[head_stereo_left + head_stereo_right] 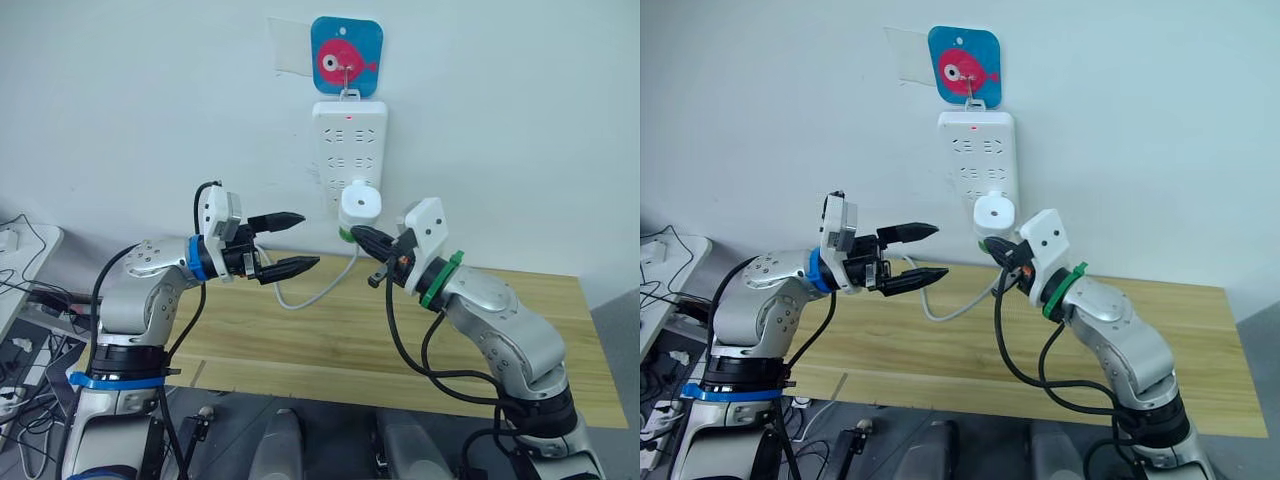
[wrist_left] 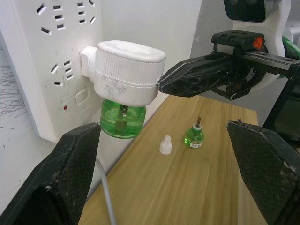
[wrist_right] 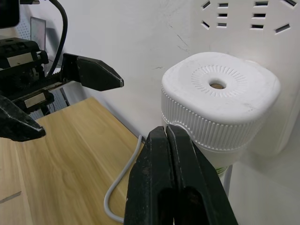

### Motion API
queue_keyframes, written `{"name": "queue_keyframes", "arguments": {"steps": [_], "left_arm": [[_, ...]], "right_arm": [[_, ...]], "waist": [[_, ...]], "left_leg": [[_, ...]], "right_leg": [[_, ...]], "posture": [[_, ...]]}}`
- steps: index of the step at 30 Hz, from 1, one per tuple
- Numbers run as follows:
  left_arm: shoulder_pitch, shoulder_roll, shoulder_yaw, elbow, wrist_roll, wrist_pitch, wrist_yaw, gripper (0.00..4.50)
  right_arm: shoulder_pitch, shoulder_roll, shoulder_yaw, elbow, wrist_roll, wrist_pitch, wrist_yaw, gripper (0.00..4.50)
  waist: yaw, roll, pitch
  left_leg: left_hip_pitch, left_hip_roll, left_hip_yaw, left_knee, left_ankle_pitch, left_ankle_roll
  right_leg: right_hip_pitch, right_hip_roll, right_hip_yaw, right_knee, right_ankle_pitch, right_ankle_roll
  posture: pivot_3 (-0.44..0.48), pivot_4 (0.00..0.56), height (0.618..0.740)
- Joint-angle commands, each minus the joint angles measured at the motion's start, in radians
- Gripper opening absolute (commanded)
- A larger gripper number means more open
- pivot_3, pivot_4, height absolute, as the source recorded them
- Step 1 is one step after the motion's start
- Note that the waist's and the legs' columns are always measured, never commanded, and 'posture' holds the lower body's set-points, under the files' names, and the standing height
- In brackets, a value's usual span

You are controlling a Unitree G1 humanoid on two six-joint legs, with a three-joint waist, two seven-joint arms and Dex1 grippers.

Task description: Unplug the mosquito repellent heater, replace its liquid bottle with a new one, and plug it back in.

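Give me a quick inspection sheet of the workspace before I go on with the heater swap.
Surface: wooden table, mostly bare.
Job's things: mosquito repellent heater plugged into the wall-hung power strip, green bottle fitted underneath; spare bottle and small white cap standing on the table.
Clutter: nothing seen on the table.
Grippers: left gripper open, held in the air left of the heater; right gripper shut, tips at the heater's lower edge.
Cables: grey cord loops from the strip onto the table.
Surroundings: white wall, fish hook plate above the strip.
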Motion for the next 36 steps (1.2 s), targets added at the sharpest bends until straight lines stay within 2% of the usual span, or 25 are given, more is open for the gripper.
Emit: {"name": "queue_keyframes", "arguments": {"steps": [1,19,36], "left_arm": [[-0.014,0.007,0.006,-0.005,-0.02,-0.019,-0.006,4.5],[-0.026,0.001,-0.004,0.006,-0.018,-0.021,-0.008,4.5],[-0.023,0.0,-0.008,-0.001,-0.021,-0.017,0.004,4.5]], "right_arm": [[0.006,-0.005,-0.037,-0.042,0.012,-0.002,-0.002,0.04],[0.021,-0.008,-0.04,-0.08,0.047,0.026,0.01,0.04],[-0.035,0.003,0.005,-0.012,-0.044,0.003,-0.022,0.04]], "waist": [[0.0,0.0,0.0],[-0.001,0.0,0.0],[-0.001,0.0,0.0]], "left_leg": [[0.0,0.0,0.0,0.0,0.0,0.0],[0.0,0.0,0.0,0.0,0.0,0.0],[0.0,0.0,0.0,0.0,0.0,0.0]], "right_leg": [[0.0,0.0,0.0,0.0,0.0,0.0],[0.0,0.0,0.0,0.0,0.0,0.0],[0.0,0.0,0.0,0.0,0.0,0.0]], "posture": [[0.045,0.193,0.74],[0.036,0.194,0.74],[0.042,0.202,0.74]]}}
